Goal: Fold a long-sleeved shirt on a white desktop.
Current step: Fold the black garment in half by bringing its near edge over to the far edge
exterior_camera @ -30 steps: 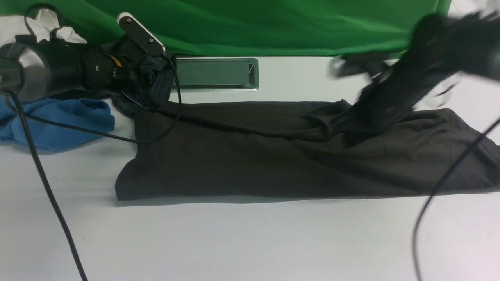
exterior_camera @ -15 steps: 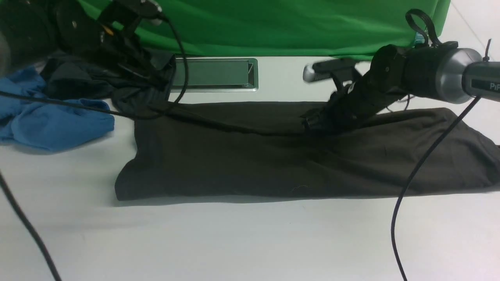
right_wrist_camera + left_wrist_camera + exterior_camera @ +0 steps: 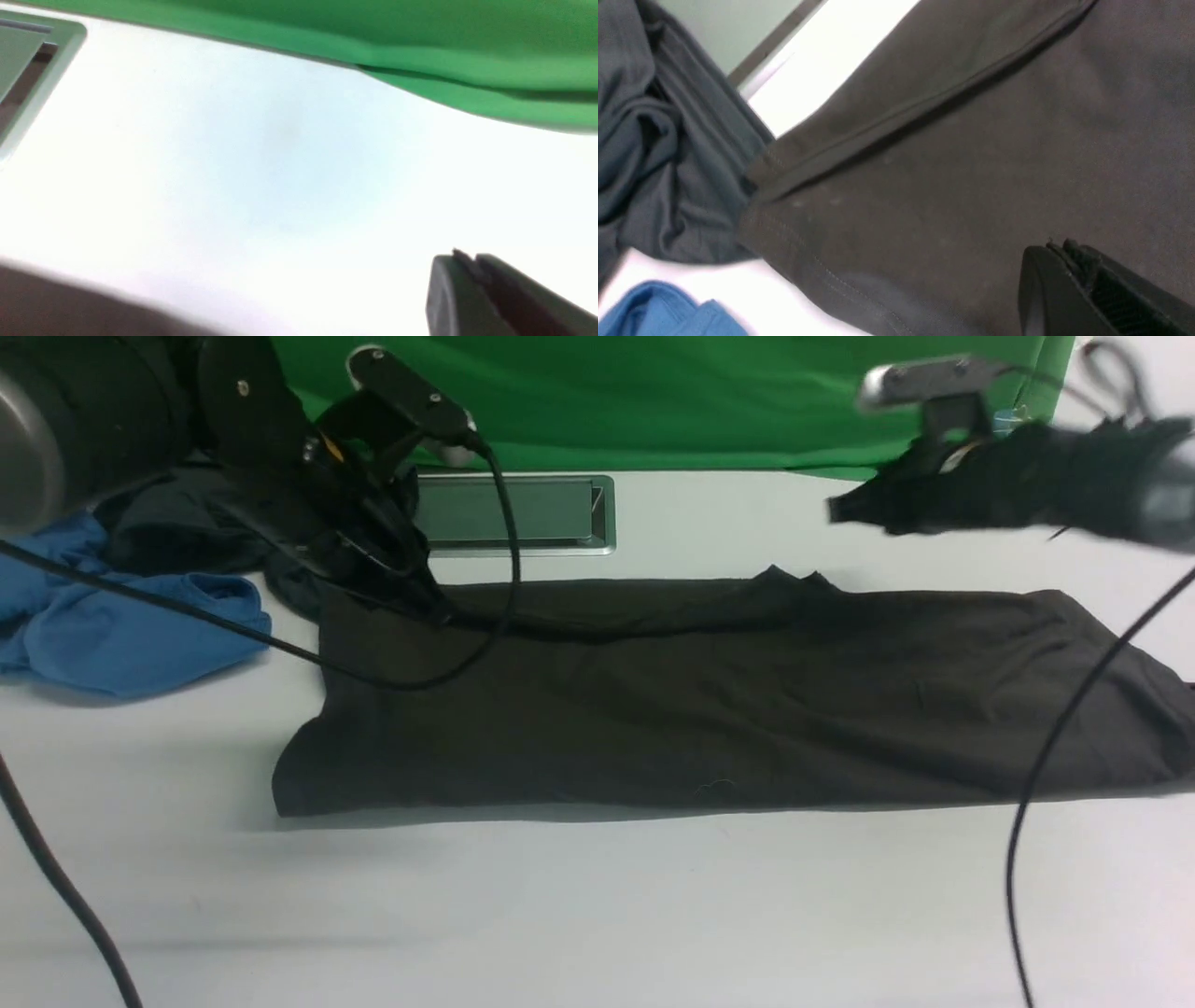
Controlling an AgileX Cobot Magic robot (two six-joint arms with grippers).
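The long-sleeved shirt [image 3: 709, 709] lies as a long dark brownish band across the white desktop [image 3: 597, 915], with a small peak on its far edge. My left gripper [image 3: 437, 612] points down at the shirt's far left corner. In the left wrist view its jaws [image 3: 1057, 245] are shut just over the shirt's fabric [image 3: 971, 140], with no cloth seen between them. My right gripper [image 3: 836, 511] hangs blurred above the bare desktop beyond the shirt's far edge. Its jaws [image 3: 462, 256] are together and empty, and the shirt [image 3: 70, 303] shows only as a dark corner.
A blue garment [image 3: 121, 635] and a dark teal-grey garment [image 3: 187, 527] lie bunched at the far left. The metal-framed hatch [image 3: 509, 511] sits behind the shirt, below the green backdrop [image 3: 653, 392]. Black cables [image 3: 56, 877] hang over the left and right foreground.
The right gripper let go of the raised fold and lifted back and to the right; that cloth still stands up in a small peak. The left arm swung from the garment pile to the shirt's far left corner.
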